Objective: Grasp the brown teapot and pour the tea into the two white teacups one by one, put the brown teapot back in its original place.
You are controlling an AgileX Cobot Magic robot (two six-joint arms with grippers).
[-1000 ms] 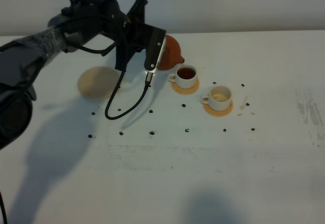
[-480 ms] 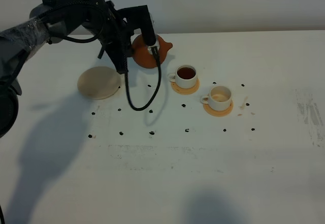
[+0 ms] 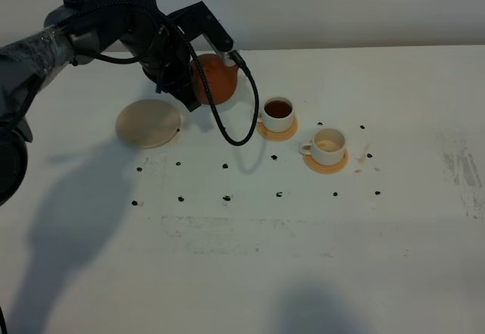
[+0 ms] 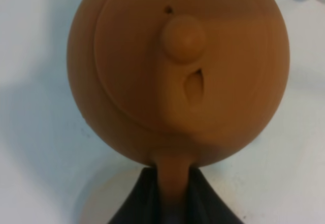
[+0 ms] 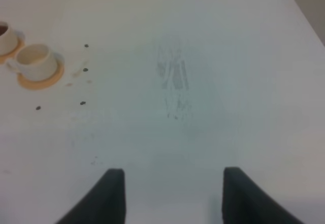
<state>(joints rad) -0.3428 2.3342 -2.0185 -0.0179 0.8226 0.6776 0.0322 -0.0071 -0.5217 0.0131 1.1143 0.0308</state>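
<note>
**Teapot in the left gripper, near the table's back edge**

- The left gripper is clamped narrow on the loop handle of the teapot. The dark fingers press the handle from both sides.
- The teapot sits roughly upright, lid on, with the knob seen from above. It is near the back edge of the table, left of the middle. It looks lifted off the table, though the base is hidden, so contact cannot be ruled out.
- The pale round disc lies flat just beside the teapot, toward the left edge, with nothing on it.
- The first cup is on an orange coaster just on the other side of the teapot. It holds dark tea.
- The second cup is on its own coaster, near the first and closer to the front edge. Its inside looks pale.
- A black cable hangs in a loop from the left arm, in front of the teapot.
- The right gripper has its fingers spread wide with nothing between them. It is over bare table toward the right edge, well apart from the cups.
</note>
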